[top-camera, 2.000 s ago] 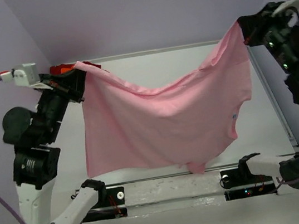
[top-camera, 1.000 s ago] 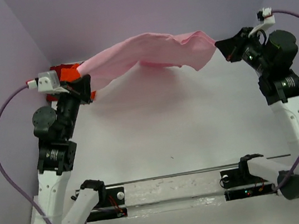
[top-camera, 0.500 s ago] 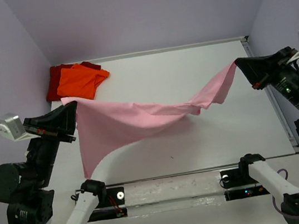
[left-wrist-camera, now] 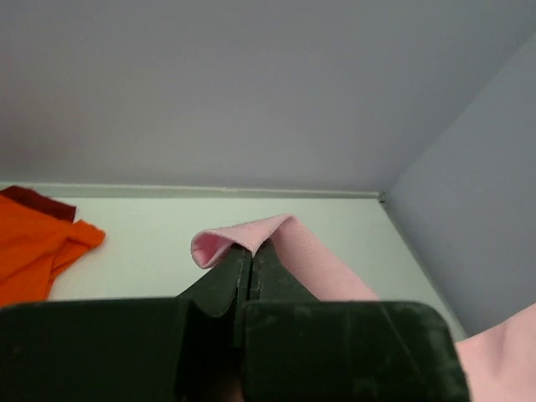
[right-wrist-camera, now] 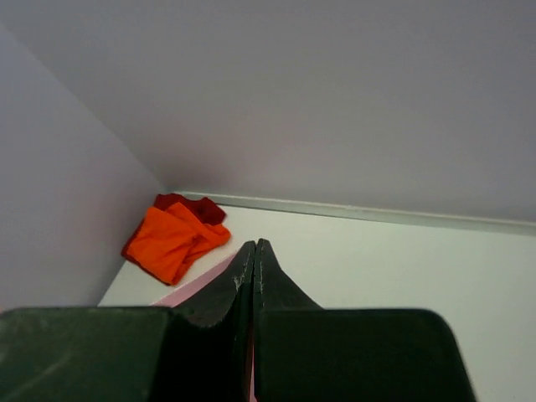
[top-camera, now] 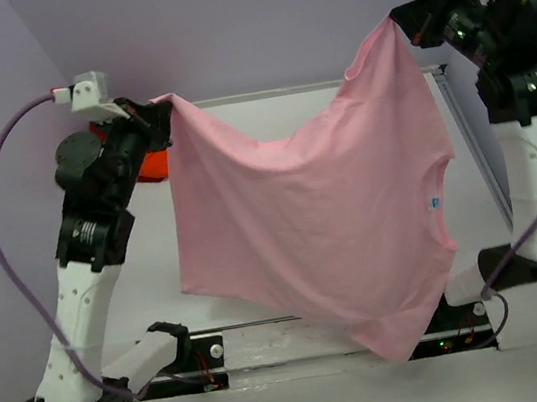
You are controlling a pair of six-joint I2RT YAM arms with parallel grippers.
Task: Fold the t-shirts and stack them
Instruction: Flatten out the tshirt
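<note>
The light pink t-shirt (top-camera: 322, 223) hangs spread in the air between both arms, its lower edge sagging toward the near rail. My left gripper (top-camera: 165, 103) is shut on its upper left corner; pink cloth (left-wrist-camera: 251, 234) folds over the fingertips in the left wrist view. My right gripper (top-camera: 400, 21) is shut on the upper right corner, with a sliver of pink (right-wrist-camera: 188, 291) showing beside its closed fingers. A small pale label (top-camera: 435, 202) shows near the shirt's right side. The orange t-shirt (right-wrist-camera: 172, 240) lies on the dark red t-shirt (right-wrist-camera: 188, 206) at the table's far left corner.
The white table (top-camera: 267, 120) is boxed by lilac walls at the back and sides. A metal rail (top-camera: 298, 333) with both arm bases runs along the near edge. The orange t-shirt (top-camera: 150, 165) peeks out behind the left arm.
Both arms have swung the pink t-shirt from a stretched drape over the table into a hanging sheet. The grips on both corners have held.
</note>
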